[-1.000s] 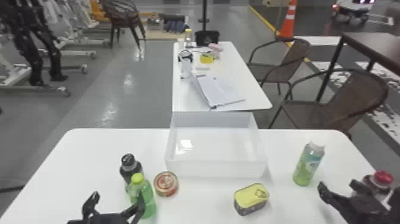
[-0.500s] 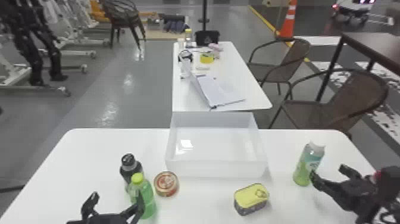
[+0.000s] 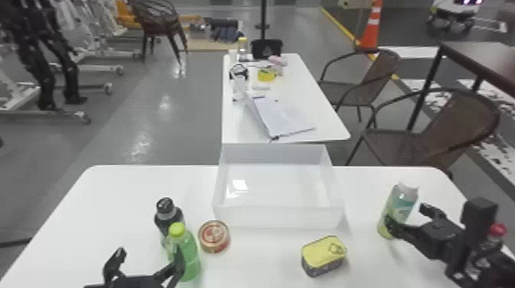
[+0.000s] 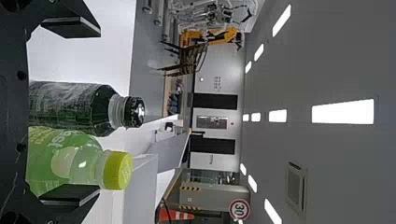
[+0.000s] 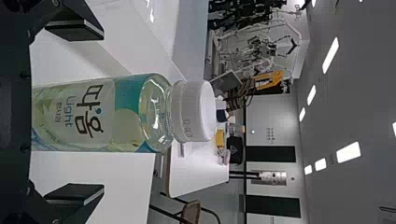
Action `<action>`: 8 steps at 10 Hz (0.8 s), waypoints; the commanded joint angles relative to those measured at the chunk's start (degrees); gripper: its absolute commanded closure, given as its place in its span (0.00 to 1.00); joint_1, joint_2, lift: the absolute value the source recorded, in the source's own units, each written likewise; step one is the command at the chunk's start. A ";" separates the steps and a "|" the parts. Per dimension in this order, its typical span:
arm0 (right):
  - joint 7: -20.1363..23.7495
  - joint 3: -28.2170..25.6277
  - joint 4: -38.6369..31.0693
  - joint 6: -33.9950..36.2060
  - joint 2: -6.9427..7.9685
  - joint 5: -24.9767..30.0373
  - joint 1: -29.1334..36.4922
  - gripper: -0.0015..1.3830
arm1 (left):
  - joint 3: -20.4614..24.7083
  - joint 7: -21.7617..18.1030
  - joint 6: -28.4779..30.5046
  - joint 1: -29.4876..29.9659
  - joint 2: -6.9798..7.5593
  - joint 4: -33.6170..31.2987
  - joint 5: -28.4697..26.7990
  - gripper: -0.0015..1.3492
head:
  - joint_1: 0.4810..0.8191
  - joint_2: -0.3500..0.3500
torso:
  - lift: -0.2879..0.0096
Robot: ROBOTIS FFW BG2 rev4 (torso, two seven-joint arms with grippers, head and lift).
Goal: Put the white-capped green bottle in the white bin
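The white-capped green bottle (image 3: 401,203) stands on the tabletop (image 3: 126,203), right of the white bin (image 3: 278,218), between the spread fingers of the right gripper (image 3: 409,217). Left gripper (image 3: 149,252): fingers apart.

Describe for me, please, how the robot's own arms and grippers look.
The left gripper and the right gripper look alike: black, with a dark base plate dotted with small round recesses and two fingers ending in angular, flat-faced tips. The right arm is black too, made up of boxy segments.
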 commanded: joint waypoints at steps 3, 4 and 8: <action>0.60 2.81 1.96 0.80 -1.68 1.99 -3.38 0.10 | -0.31 0.00 -0.33 -0.25 -0.24 0.65 1.09 0.09 | 0.20 0.50 | 0.63; 0.69 3.34 2.22 0.80 -2.03 2.35 -3.73 0.12 | -0.31 0.00 -0.33 -0.25 -0.24 0.73 1.18 0.09 | 0.20 0.50 | 0.63; -0.19 2.54 0.55 0.71 -1.77 2.70 -1.79 0.62 | -0.23 0.00 -0.69 -0.16 -0.24 1.00 1.71 0.09 | 0.20 0.50 | 0.63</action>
